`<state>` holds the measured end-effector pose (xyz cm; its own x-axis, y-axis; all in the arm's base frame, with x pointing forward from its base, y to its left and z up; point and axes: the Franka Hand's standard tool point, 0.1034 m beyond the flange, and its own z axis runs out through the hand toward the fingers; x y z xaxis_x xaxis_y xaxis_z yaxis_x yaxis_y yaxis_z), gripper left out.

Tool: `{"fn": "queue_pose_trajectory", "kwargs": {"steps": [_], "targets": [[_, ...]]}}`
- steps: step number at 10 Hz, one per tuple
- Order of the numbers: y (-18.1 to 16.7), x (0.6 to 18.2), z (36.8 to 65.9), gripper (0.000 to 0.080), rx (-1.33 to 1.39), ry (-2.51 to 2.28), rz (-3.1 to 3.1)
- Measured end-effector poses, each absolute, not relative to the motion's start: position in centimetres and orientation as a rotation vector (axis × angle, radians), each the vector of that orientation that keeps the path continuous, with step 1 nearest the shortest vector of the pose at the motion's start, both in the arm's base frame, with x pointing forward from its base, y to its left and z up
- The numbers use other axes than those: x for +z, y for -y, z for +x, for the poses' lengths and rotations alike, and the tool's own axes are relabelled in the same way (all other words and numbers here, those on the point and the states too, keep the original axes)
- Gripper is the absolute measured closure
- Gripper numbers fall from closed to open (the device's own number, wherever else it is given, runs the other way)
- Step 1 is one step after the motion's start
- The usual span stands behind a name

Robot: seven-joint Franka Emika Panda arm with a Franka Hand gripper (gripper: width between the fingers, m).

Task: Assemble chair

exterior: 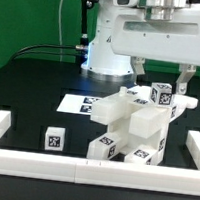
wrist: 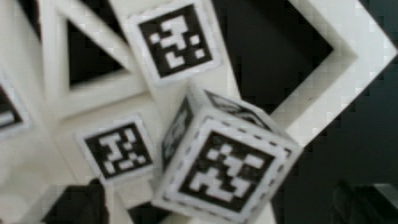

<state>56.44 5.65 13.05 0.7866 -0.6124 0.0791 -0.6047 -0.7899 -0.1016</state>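
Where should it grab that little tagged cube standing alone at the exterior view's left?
By its two upright side faces, coming straight down from above. The cube sits flat on the table, apart from the stacked chair parts, so its sides look free, and its boxy shape gives flat parallel faces.

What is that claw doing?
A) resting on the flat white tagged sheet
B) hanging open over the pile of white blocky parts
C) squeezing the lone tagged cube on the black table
B: the claw hangs above the pile of white plastic chair parts, its fingers spread wide either side of the topmost tagged white block.
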Motion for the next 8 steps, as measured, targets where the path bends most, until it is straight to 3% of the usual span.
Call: {"fn": "queue_pose_trajectory", "kwargs": {"steps": [3, 6, 8], "targets": [[-5.5, 13.0, 56.4, 0.015, -0.177, -0.653, -3.013], [-7.4, 12.3, 55.5, 0.015, -0.124, 0.178, -3.186], [-6.1, 12.3, 55.1, 0.015, -0.164, 0.29, -3.177]]}}
